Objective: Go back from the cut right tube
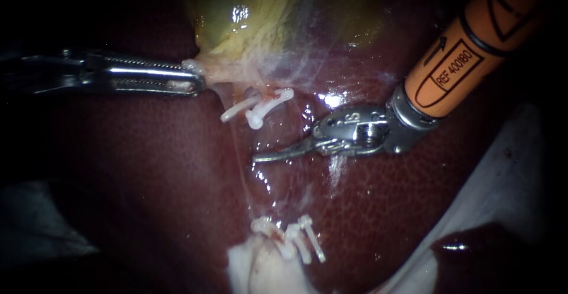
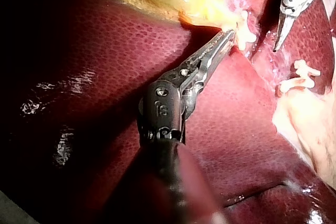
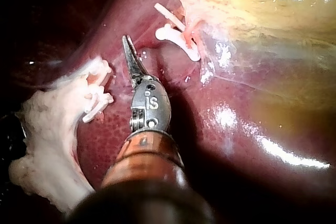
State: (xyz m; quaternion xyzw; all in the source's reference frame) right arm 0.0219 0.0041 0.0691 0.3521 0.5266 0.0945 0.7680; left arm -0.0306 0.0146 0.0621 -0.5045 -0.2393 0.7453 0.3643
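Note:
My right instrument (image 1: 260, 158), on an orange shaft from the upper right, lies over the liver (image 1: 148, 170) with its slim jaws shut and empty. Its tip rests between two groups of white clips. The upper clips (image 1: 260, 107) sit on a tube stump just under the gallbladder (image 1: 254, 16). The lower clips (image 1: 299, 241) sit on the stump at pale tissue (image 1: 254, 270). A thin glistening film (image 1: 244, 158) runs between the groups. My left instrument (image 1: 198, 84) has its jaws shut on the gallbladder's neck. The right wrist view shows the shut tip (image 3: 127, 43) apart from both clip groups.
A white sheet (image 1: 509, 170) borders the liver at the lower right, beside a dark pool (image 1: 467, 249). Pale cloth (image 1: 35, 223) lies at the lower left. In the left wrist view my other instrument (image 2: 277, 45) points down beyond the held neck.

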